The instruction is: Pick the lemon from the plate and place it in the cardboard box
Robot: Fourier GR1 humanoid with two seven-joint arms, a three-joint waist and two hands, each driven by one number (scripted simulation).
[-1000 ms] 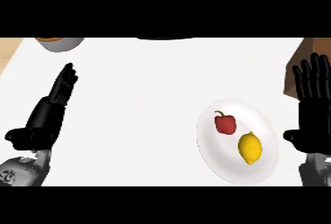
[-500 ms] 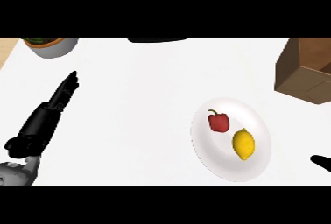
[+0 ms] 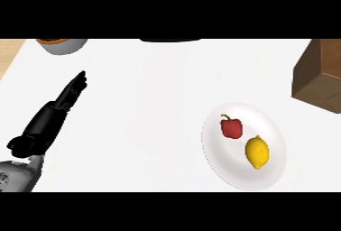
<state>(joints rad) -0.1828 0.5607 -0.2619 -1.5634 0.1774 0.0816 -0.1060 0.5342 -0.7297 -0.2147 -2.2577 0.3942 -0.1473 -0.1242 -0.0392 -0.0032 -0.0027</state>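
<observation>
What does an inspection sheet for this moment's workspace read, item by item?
Surface: white counter, wood strip at the far left edge.
Job's things: lemon on the plate; box at the right edge, apart from the plate.
Clutter: red pepper on the plate beside the lemon; potted plant at far left; dark item at the far edge, unclear.
Hands: left hand open, fingers straight; right not in view.
Cables: nothing seen.
Surroundings: nothing seen.

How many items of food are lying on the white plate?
2: a red bell pepper on the upper left part of the plate, and a lemon just below and right of it.
</observation>
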